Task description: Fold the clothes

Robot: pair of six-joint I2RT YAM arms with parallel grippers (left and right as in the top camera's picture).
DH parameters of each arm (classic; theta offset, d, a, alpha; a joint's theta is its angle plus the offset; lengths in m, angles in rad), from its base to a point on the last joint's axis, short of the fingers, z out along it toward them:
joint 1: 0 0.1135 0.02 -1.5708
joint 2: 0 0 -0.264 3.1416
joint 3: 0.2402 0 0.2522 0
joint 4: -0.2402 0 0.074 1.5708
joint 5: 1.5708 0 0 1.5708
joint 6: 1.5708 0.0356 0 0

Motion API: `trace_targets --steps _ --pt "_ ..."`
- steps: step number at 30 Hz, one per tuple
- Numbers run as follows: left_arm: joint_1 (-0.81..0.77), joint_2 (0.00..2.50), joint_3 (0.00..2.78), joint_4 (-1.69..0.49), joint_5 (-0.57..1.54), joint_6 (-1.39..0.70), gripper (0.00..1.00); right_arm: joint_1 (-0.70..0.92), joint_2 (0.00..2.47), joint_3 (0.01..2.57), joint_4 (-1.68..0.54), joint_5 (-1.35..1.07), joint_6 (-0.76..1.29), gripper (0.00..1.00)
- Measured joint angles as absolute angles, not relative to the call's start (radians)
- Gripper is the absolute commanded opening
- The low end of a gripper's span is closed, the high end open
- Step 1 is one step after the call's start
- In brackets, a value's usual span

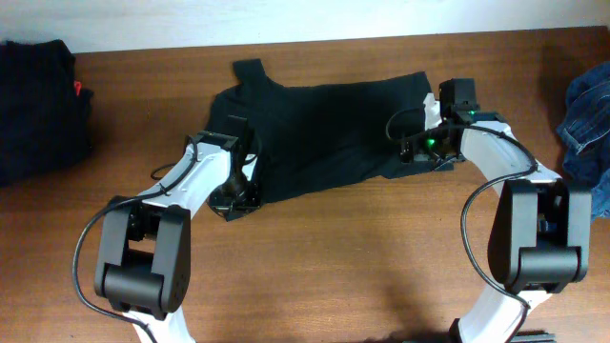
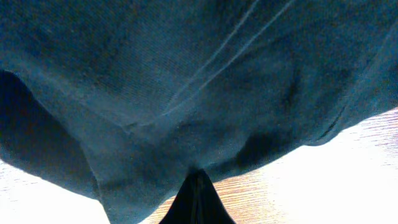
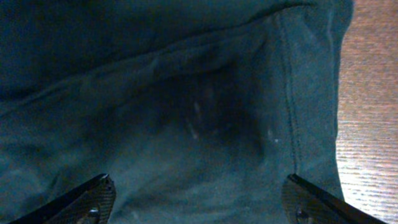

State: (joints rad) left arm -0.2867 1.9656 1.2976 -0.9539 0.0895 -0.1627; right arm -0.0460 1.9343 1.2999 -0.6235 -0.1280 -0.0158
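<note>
The table (image 1: 334,257) is brown wood with a fine grain, and a strip of pale wall (image 1: 286,19) runs behind its far edge. The black T-shirt (image 1: 324,133) lies spread in the middle of the table. The left gripper (image 1: 233,195) is pressed together on the T-shirt's near left corner. The right gripper (image 1: 419,148) stands spread wide over its stitched right edge. A dark pile (image 1: 38,105) lies at far left; its small red mark (image 1: 78,89) is too small to read. Blue denim (image 1: 586,124) lies at the right edge.

place: robot lab bench | cues: left arm (image 1: 143,248), right arm (image 1: 534,229), wooden table (image 1: 324,267), clothes heap (image 1: 38,105)
</note>
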Motion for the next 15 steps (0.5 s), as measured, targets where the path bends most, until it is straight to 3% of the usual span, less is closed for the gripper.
trace_targets --steps 5,6,11,12,15 --pt "-0.287 1.966 1.298 -0.953 0.041 -0.177 0.02 -0.046 1.934 1.3 -0.638 -0.118 -0.038 0.85" --pt "-0.287 1.966 1.298 -0.952 0.027 -0.181 0.02 -0.046 1.934 1.3 -0.64 -0.115 -0.043 0.78" --pt "-0.287 1.966 1.298 -0.938 -0.001 -0.194 0.02 -0.046 1.935 1.3 -0.644 -0.105 -0.055 0.1" --pt "-0.287 1.966 1.298 -0.932 -0.005 -0.196 0.02 -0.046 1.935 1.3 -0.644 -0.104 -0.058 0.04" --pt "-0.287 1.966 1.298 -0.918 -0.012 -0.201 0.02 -0.046 1.935 1.3 -0.643 -0.101 -0.053 0.04"
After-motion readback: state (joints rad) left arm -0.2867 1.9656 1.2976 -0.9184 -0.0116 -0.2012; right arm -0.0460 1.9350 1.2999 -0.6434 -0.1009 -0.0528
